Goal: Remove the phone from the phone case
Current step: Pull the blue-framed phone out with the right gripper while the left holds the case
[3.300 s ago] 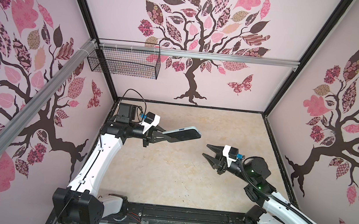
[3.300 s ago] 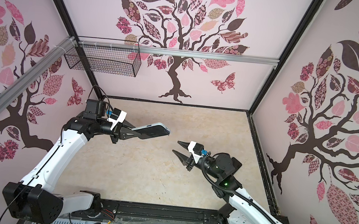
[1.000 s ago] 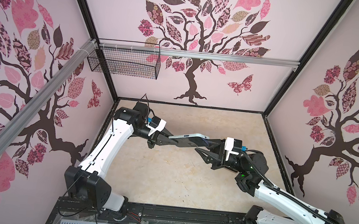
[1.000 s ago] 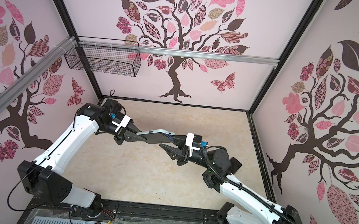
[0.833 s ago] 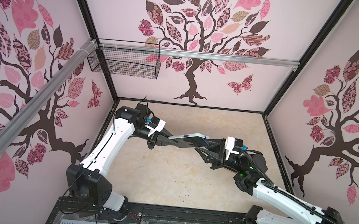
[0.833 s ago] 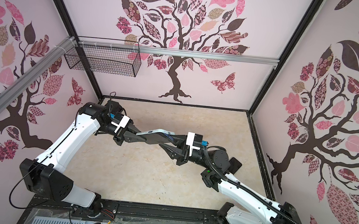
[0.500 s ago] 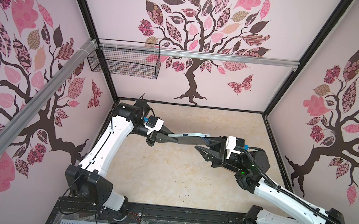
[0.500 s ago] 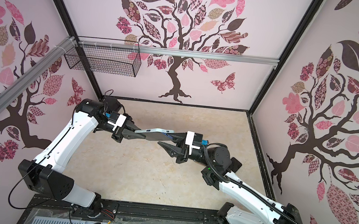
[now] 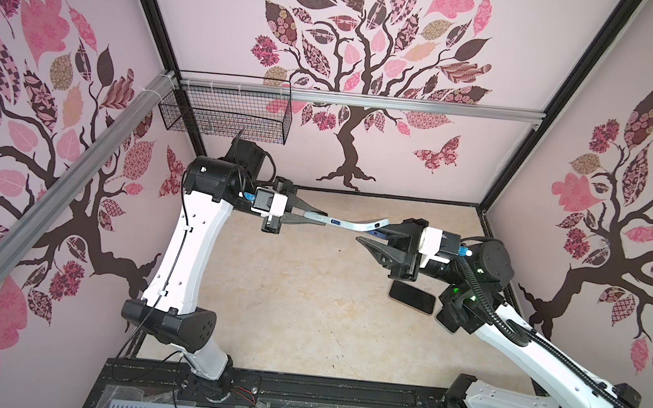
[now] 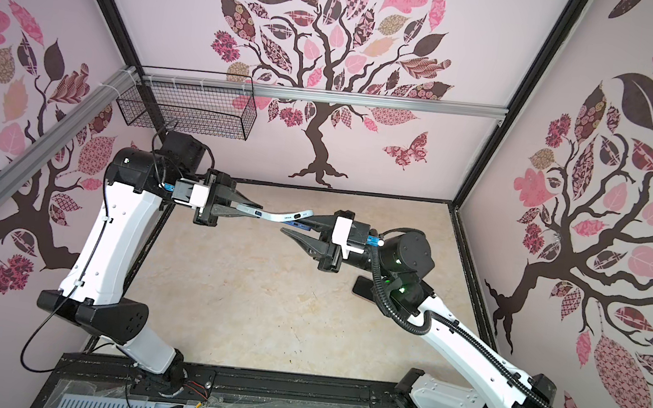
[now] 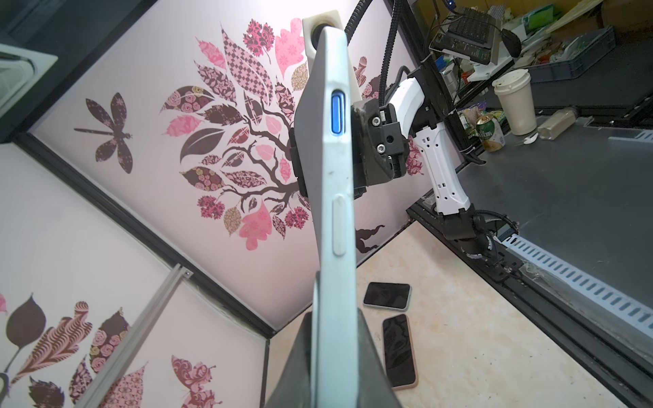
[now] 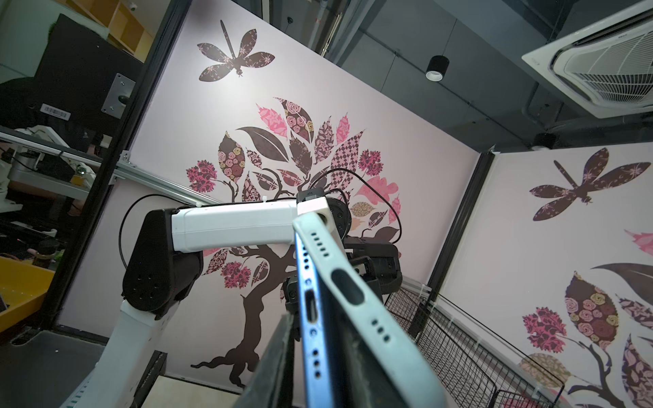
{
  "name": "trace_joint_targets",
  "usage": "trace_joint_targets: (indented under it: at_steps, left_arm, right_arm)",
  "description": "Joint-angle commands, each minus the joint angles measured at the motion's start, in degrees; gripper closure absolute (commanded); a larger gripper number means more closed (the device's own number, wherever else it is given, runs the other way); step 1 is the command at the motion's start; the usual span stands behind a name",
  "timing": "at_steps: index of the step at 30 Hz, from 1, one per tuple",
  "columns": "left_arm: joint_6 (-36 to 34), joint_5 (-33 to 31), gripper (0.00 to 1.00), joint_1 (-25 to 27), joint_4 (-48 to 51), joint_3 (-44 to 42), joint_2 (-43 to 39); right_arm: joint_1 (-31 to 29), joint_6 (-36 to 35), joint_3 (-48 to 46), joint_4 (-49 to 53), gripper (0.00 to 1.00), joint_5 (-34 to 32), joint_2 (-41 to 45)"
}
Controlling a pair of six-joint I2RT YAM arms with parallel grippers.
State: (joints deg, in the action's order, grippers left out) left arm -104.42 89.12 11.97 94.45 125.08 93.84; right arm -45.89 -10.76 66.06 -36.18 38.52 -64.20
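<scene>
A pale blue-grey phone case (image 9: 349, 225) hangs in the air between both arms, edge-on in both top views (image 10: 277, 216). My left gripper (image 9: 310, 219) is shut on one end of the case (image 11: 332, 197). At the other end the case rim (image 12: 357, 282) has bent up and away from the blue phone (image 12: 311, 339). My right gripper (image 9: 371, 236) is still part open around that bared end of the phone (image 10: 293, 224), one finger on each side of it in the right wrist view. The rest of the phone stays inside the case; its blue side button (image 11: 337, 114) shows through a cut-out.
Two other phones lie screen-up on the beige floor below the right arm, one dark (image 11: 387, 296) and one with a pinkish rim (image 11: 399, 351). In the top right view only the pinkish-rimmed phone (image 9: 412, 297) shows. A black wire basket (image 9: 225, 118) hangs on the back left wall.
My right gripper's jaws have narrowed around the phone's end. The case end there has curled up off the phone. The left arm's elbow has risen, with its grip on the case unchanged.
</scene>
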Motion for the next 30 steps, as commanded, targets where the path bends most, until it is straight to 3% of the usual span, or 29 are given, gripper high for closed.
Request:
trace_joint_targets:
  at_steps: [1,4,5,7,8,9,10,11,14,15,22,30]
  left_arm:
    - [3.48,1.71,1.0,-0.24,4.26,6.15,1.76]
    - [16.0,-3.49,1.0,0.53,-9.14,4.97,-0.07]
    - [24.3,-7.33,1.0,1.98,-18.75,1.73,-2.1]
    - [43.67,-16.69,1.0,6.04,-45.28,-10.87,-8.53]
    - [54.67,-19.57,1.0,7.16,-63.43,-21.04,-12.94]
    - [65.79,-18.78,1.0,6.96,-81.53,-29.29,-16.27]
    - [74.16,-17.8,1.0,6.31,-93.68,-33.52,-17.44]
    - [78.65,-16.72,1.0,5.71,-98.43,-34.47,-17.5]
    - [71.28,-17.55,1.0,6.22,-86.43,-31.31,-17.16]
    - [72.57,-17.43,1.0,6.31,-87.28,-31.79,-17.22]
    - [93.43,-17.71,1.0,8.65,-111.29,-40.51,-18.62]
    - [114.31,-22.14,1.0,12.97,-137.58,-49.52,-19.57]
  right_arm:
    - [-0.04,-4.96,4.04,7.64,0.74,-0.17,-1.56]
    - [-0.08,-10.02,7.26,12.7,0.74,-1.12,-2.33]
    - [-0.03,-11.63,8.26,14.32,0.76,-1.49,-2.52]
    - [-0.06,-13.59,8.93,15.53,0.81,-1.63,-2.68]
    - [0.01,-14.18,8.71,15.43,0.83,-1.7,-2.53]
    - [0.08,-14.43,8.36,15.02,0.84,-1.5,-2.43]
    - [0.02,-14.31,7.94,14.38,0.84,-1.21,-2.17]
    - [0.09,-13.77,7.11,12.91,0.85,-0.86,-1.75]
    - [0.06,-11.81,5.11,9.22,0.87,0.43,-0.47]
    - [0.01,-11.43,4.81,8.94,0.87,1.07,-0.1]
    - [0.03,-11.31,2.51,8.65,0.78,2.61,2.31]
    - [0.09,-8.13,1.18,4.85,0.76,4.02,3.64]
